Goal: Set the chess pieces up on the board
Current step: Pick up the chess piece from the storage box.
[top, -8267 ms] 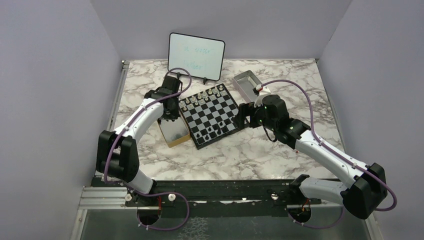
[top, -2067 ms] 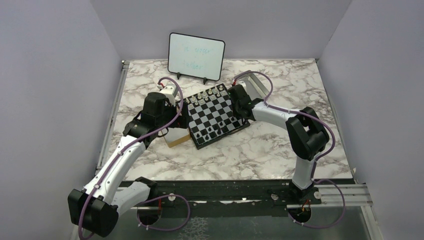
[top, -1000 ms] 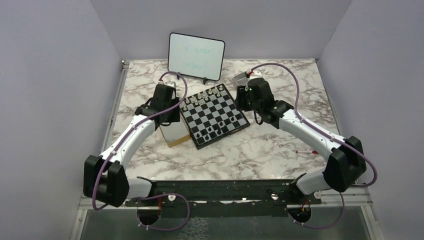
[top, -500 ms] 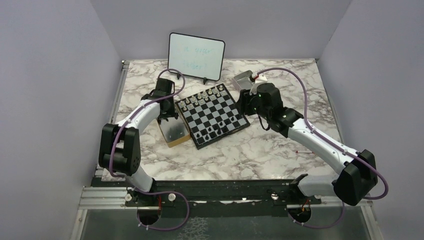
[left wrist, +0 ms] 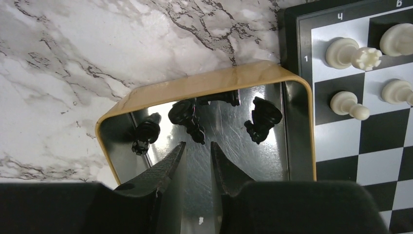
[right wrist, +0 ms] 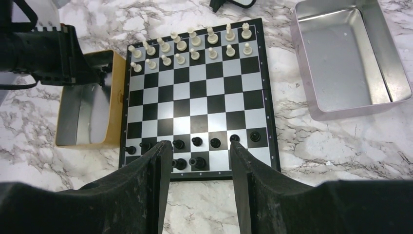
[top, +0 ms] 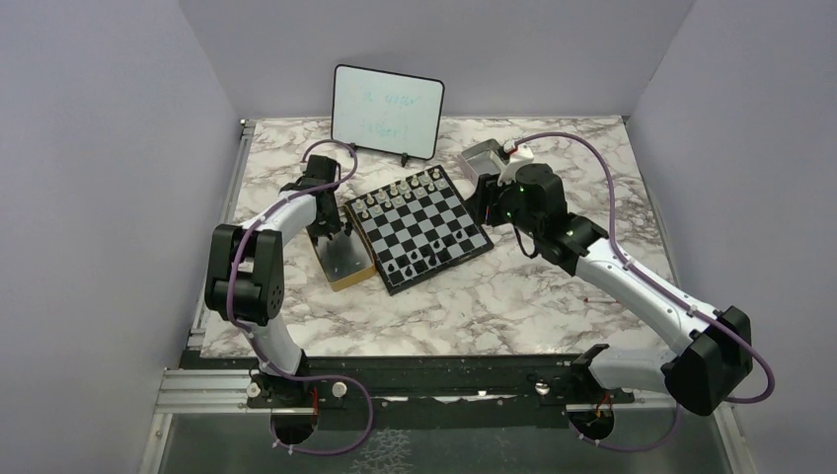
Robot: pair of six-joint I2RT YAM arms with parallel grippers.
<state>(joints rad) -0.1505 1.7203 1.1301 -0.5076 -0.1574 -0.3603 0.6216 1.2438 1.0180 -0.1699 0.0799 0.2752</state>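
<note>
Both reach forward: left claw [left wrist: 197, 146] down in box [left wrist: 204, 85], right claw [right wrist: 199, 146] beside board [right wrist: 195, 92].

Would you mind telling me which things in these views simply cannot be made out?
- Left wrist view: the left fingers cover the near part of the metal box, so besides the chess pieces at its far end, others may lie hidden. The tips grip none.
- Right wrist view: the right fingers hide parts of the board's near rows.
- Top view: the whiteboard's writing is too faint to read.
</note>
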